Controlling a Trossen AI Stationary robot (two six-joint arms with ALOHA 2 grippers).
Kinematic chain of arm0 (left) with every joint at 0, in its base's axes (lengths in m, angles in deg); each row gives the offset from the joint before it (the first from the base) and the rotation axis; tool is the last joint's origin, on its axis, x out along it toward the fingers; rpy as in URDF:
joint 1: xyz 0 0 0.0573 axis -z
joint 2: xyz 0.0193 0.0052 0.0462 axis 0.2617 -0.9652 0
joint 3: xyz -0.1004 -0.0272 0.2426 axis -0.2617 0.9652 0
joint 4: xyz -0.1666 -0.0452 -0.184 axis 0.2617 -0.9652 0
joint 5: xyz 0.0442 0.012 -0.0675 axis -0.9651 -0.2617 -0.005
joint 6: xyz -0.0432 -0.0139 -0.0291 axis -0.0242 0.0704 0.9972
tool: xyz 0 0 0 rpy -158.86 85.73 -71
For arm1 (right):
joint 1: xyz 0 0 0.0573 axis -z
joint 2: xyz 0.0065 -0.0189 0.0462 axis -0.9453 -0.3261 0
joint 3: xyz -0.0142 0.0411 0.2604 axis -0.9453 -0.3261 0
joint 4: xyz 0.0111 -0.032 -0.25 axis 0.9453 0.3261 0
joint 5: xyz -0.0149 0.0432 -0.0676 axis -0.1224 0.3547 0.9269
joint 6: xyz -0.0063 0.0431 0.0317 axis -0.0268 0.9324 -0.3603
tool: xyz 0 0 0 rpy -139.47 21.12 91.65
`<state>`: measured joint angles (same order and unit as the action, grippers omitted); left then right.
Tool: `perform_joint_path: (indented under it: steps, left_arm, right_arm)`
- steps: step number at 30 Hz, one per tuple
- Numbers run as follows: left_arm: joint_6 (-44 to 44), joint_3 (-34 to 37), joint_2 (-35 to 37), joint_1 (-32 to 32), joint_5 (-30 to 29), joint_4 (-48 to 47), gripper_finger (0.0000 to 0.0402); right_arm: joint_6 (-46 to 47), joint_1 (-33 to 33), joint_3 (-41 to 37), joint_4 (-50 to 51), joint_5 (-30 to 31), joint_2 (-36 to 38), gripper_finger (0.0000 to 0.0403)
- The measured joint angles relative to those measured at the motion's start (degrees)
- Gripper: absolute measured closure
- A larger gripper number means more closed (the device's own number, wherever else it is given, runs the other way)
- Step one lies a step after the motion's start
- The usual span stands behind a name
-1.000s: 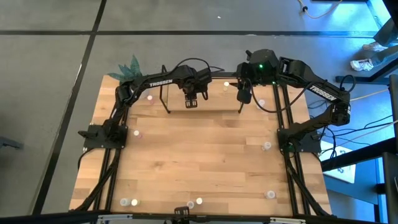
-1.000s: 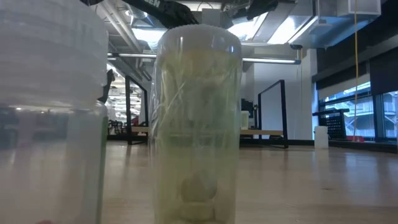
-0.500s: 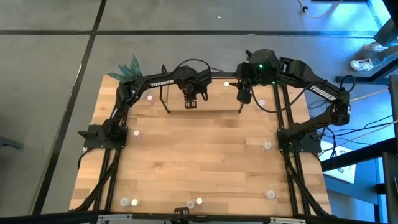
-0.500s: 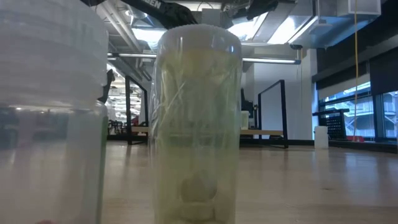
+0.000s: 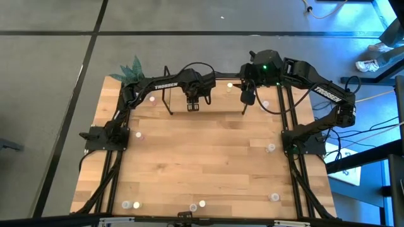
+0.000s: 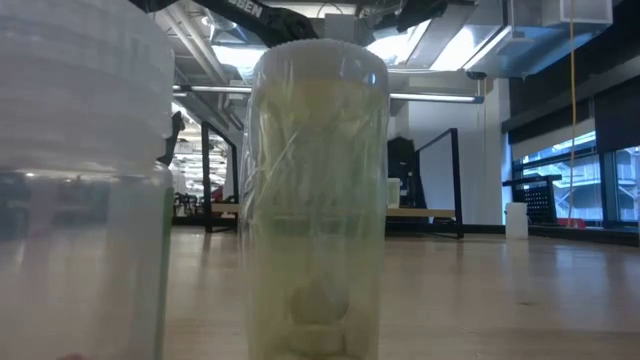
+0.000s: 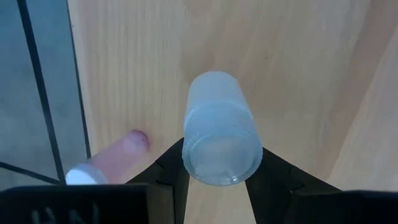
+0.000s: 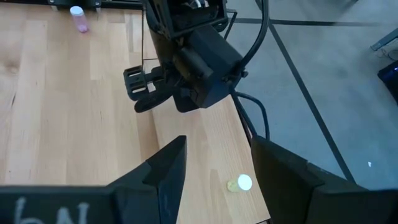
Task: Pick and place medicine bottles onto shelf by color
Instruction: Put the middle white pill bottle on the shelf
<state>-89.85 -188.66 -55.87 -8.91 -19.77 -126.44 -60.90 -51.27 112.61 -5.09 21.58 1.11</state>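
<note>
Only the left arm (image 5: pixel 158 85) has moved, and just a tiny bit, near the back edge of the bench (image 5: pixel 202 164). Nothing else has changed.

The left end effector (image 5: pixel 192 104) is clamped on a clear bottle (image 7: pixel 221 146). It holds the bottle over the left end of the shelf (image 5: pixel 221 101), which stands at the middle of the bench's back edge. A pink bottle (image 7: pixel 109 163) is just beside the held one, near the shelf's black rod. The held bottle is not set down yet.

The right end effector (image 5: pixel 247 98) hangs over the right end of the shelf. Its fingers are apart and hold nothing. A yellow-green bottle (image 8: pixel 239 183) sits near it and seems to be on the shelf board.

It looks like the job has only just begun. Many bottles are not on the shelf:
- four sit along the front edge of the bench (image 5: pixel 130 205)
- one is near the front right corner (image 5: pixel 274 197)
- one is near the right edge (image 5: pixel 271 148)
- one is near the left edge (image 5: pixel 138 134)

Two bottles stand right in front of the low camera (image 6: pixel 315 200) and hide most of its view. All of these need to go up by color.
</note>
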Motion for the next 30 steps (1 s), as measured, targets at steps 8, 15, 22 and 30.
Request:
perform_joint_path:
  steps: [8,15,22,30]
  left_arm:
    - [0.0,0.0,0.0,0.1,0.1,-1.5,0.0274]
    - [0.0,0.0,0.0,0.1,0.8,-2.0,0.0260]
    - [0.0,0.0,0.0,0.2,1.5,-1.9,0.0246]
    - [0.0,0.0,0.0,0.3,1.0,-1.9,0.0219]
  right_arm:
    - [0.0,0.0,0.0,0.0,0.0,0.0,0.0221]
    - [0.0,0.0,0.0,0.0,0.0,0.0,0.0221]
    - [0.0,0.0,0.0,0.0,0.0,0.0,0.0221]
    - [0.0,0.0,0.0,0.0,0.0,0.0,0.0221]
